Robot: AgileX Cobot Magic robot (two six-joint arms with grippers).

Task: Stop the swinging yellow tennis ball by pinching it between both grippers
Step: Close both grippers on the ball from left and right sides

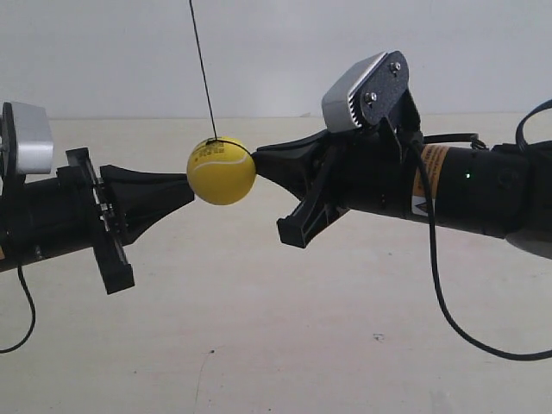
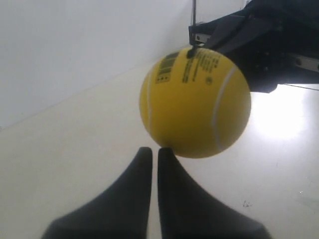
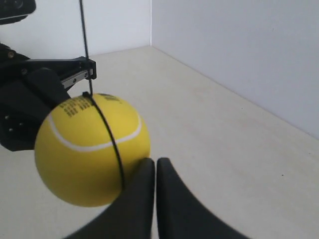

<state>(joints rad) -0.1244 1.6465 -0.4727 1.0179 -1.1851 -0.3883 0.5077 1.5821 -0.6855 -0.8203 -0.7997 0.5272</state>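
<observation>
A pale cream tabletop spreads bare-looking, with a thin black cable trailing over it.

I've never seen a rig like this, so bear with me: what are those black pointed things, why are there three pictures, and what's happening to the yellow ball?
They are the closed grippers of two robot arms. The exterior view looks on from off the arms; the other two come from cameras on each wrist. The yellow tennis ball hangs in the air from a thin dark string above a pale table. The left gripper and the right gripper each point their shut tip at the ball from opposite sides, apparently touching it. Neither grasps it; it sits between the tips.
</observation>
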